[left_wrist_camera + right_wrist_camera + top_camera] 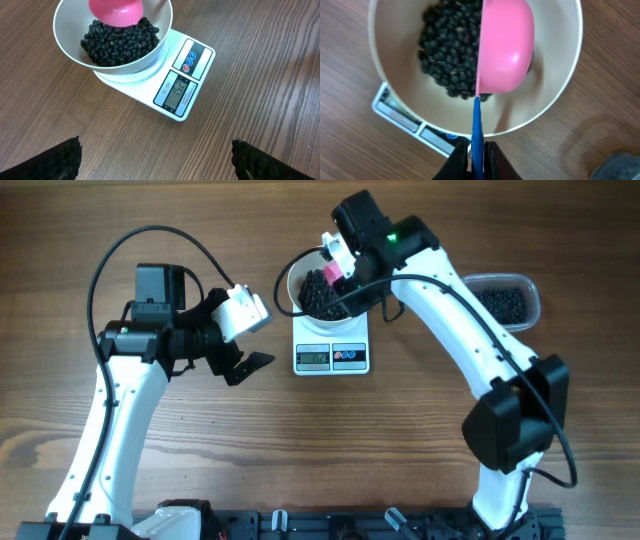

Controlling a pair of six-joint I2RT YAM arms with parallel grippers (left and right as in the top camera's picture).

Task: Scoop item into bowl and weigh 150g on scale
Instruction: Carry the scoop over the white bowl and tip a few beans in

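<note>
Your right gripper (476,150) is pinched shut on the thin blue handle (476,120) of the pink scoop (505,55). It holds the scoop rolled on edge over the bowl (395,65), likely so the last of the load slides out. The beans (445,55) lie in the bowl as a matte black heap, banked toward 7 o'clock. The bowl sits on the scale (200,80), so the display (176,92) at 6 o'clock stays readable, though I can't make out its digits for sure. The tub (537,300) waits at 3 o'clock with more beans. Your left gripper (262,335) hangs at 9 o'clock over the surface (400,450), spread wide and empty.
</note>
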